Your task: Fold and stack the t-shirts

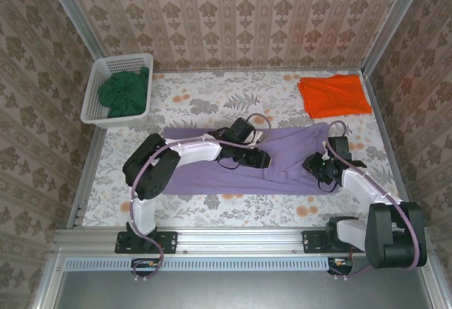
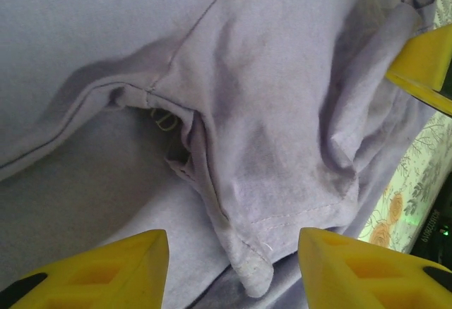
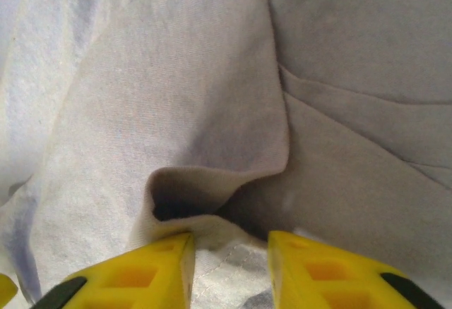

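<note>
Lying flat across centre of table (image 1: 212, 101), lilac tee (image 1: 286, 176); orange tee (image 1: 334, 95) folded at far right, green tee (image 1: 126, 92) bunched in basket (image 1: 116, 62). Left gripper (image 2: 232, 242) jaws apart astride hem corner, nothing pinched. Right gripper (image 3: 229, 237) jaws narrow around folded edge, cannot tell if biting. Best: seat both layers deep between pads, lift level, both sides together

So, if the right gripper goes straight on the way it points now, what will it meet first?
Most likely the lilac t-shirt: the right gripper points at a raised fold of its cloth, just ahead of it. Exact depth is hard to judge.
</note>
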`<state>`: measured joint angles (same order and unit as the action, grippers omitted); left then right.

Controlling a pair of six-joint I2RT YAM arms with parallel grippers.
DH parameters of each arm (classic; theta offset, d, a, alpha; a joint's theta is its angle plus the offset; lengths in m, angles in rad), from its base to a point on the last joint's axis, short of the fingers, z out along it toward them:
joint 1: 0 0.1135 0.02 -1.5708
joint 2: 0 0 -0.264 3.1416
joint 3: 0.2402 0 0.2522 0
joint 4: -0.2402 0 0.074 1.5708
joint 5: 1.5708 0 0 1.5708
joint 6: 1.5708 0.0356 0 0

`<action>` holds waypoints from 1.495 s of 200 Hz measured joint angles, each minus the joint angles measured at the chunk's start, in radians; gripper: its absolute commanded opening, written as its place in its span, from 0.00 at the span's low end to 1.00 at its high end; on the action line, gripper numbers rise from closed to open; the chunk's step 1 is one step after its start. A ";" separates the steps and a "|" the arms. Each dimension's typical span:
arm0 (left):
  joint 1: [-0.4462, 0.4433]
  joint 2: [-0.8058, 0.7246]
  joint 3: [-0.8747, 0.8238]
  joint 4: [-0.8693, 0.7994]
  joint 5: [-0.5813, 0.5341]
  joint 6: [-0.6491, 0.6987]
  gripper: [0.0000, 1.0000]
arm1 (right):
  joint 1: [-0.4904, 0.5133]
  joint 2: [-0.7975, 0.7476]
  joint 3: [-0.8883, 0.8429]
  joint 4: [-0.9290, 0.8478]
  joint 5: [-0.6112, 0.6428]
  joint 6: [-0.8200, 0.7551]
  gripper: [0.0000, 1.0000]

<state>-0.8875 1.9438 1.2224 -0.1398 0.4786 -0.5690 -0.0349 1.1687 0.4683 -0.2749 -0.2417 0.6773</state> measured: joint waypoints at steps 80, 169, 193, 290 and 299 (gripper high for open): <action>-0.029 0.053 0.036 -0.056 -0.011 -0.003 0.42 | -0.008 0.060 0.002 0.018 -0.022 -0.012 0.07; -0.029 0.060 0.099 -0.063 -0.014 -0.013 0.04 | -0.010 0.003 0.015 -0.021 -0.026 -0.016 0.00; -0.029 0.060 0.109 -0.067 -0.014 -0.012 0.00 | -0.010 -0.033 0.032 -0.051 -0.031 -0.016 0.00; -0.021 0.046 0.095 -0.103 0.087 -0.018 0.06 | -0.011 -0.175 0.047 -0.285 -0.200 0.032 0.00; -0.016 0.045 0.090 -0.103 0.097 -0.023 0.06 | -0.011 -0.200 0.029 -0.299 -0.213 0.043 0.00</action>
<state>-0.9035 1.9884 1.3125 -0.2428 0.5751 -0.5915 -0.0460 0.9684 0.4973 -0.5739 -0.4545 0.7200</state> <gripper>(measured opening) 0.058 0.067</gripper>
